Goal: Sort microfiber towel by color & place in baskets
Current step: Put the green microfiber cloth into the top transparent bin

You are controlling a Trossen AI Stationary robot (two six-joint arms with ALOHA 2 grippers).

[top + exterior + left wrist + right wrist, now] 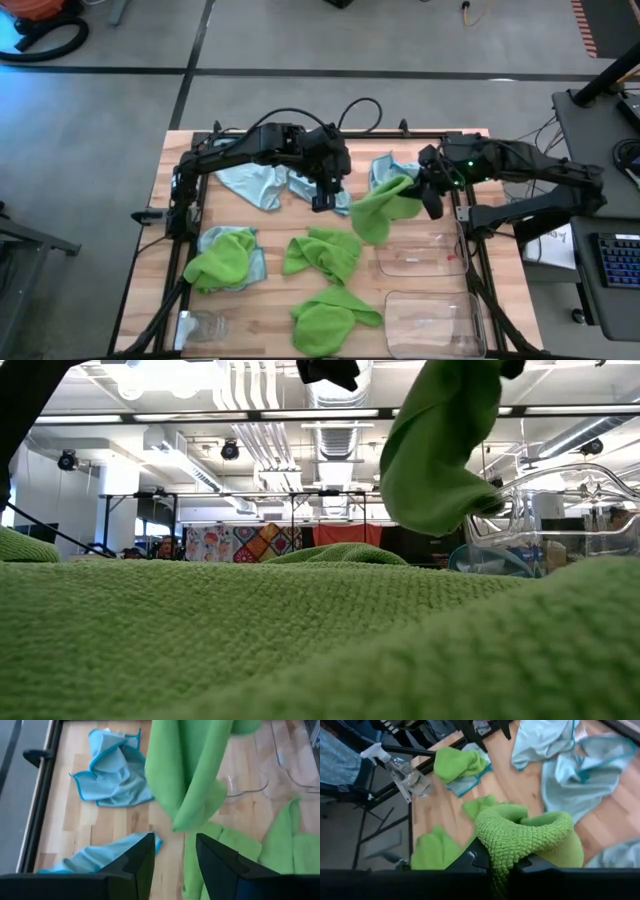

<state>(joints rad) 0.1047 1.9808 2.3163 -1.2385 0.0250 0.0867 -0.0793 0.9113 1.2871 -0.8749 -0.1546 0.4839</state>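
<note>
lime green towel (382, 212) hangs lifted off the desk (270, 300), beside the farther clear basket (420, 255) | your right gripper (432, 200) fingers pinched on its top fold | your left gripper (322, 203) nearby above desk, fingers apart, holding nothing | three green towels and blue ones lie spread on desk
</note>
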